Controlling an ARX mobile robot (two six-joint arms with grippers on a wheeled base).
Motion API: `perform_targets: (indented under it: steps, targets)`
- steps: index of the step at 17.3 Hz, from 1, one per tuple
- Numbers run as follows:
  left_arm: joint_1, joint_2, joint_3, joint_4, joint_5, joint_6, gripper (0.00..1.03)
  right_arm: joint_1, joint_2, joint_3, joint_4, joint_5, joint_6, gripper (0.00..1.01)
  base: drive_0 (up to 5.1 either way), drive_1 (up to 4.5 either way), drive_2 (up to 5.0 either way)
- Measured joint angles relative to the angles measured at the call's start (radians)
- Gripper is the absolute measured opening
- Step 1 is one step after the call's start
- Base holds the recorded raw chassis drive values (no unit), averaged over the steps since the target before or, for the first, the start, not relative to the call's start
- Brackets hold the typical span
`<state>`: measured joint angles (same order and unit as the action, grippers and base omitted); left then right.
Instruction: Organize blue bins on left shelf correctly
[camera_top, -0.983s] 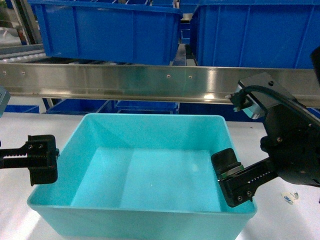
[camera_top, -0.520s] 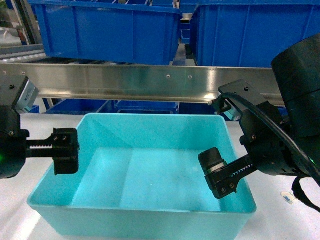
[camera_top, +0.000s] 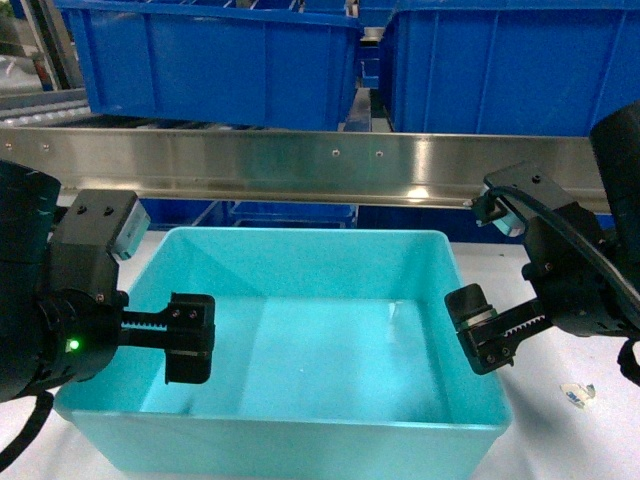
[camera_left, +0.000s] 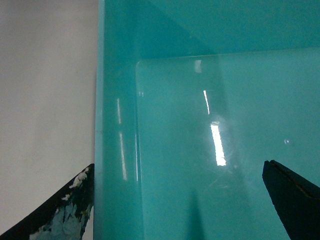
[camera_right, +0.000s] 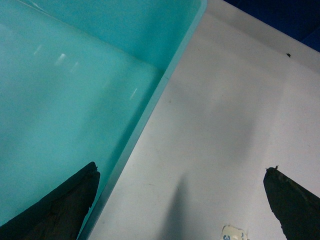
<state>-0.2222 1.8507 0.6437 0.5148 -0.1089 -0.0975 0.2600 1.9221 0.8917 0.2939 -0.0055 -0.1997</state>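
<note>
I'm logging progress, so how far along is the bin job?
Early stage. The turquoise plastic tub sits on the white tabletop, not on the steel shelf rail. Left gripper and right gripper are open, each straddling a side wall. Gripping, lifting and shelving remain.

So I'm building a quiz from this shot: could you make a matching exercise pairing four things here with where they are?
Things:
1. turquoise bin
2. dark blue crates
3. left gripper
4. right gripper

Places:
A. astride the bin's left wall
B. on the white table
C. astride the bin's right wall
D. on the steel shelf

Pairs: 1-B, 2-D, 3-A, 4-C
</note>
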Motion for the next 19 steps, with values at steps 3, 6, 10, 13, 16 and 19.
perform_targets:
  steps: [3,6,10,13,16,19]
  targets:
    - [-0.023,0.020,0.009,-0.014,-0.045,-0.004,0.98,-0.013,-0.003,-0.019,0.024,-0.015,-0.001,0.98,0.0,0.00,0.0]
    - [-0.039,0.018,0.006,-0.012,-0.086,-0.008,0.98,-0.021,-0.020,-0.058,0.040,-0.041,0.000,0.98,0.0,0.00,0.0]
    - [-0.055,0.014,-0.029,-0.006,-0.109,-0.019,0.98,-0.031,-0.019,-0.093,0.059,-0.039,0.004,0.98,0.0,0.00,0.0]
    - [-0.042,0.011,-0.044,0.018,-0.116,-0.026,0.98,-0.030,-0.010,-0.095,0.060,-0.039,0.004,0.98,0.0,0.00,0.0]
    - [-0.036,0.011,-0.044,0.011,-0.115,-0.025,0.98,-0.024,-0.006,-0.108,0.081,-0.052,0.000,0.98,0.0,0.00,0.0]
    - [-0.036,0.011,-0.044,0.011,-0.115,-0.022,0.75,-0.024,-0.006,-0.109,0.082,-0.052,0.000,0.98,0.0,0.00,0.0]
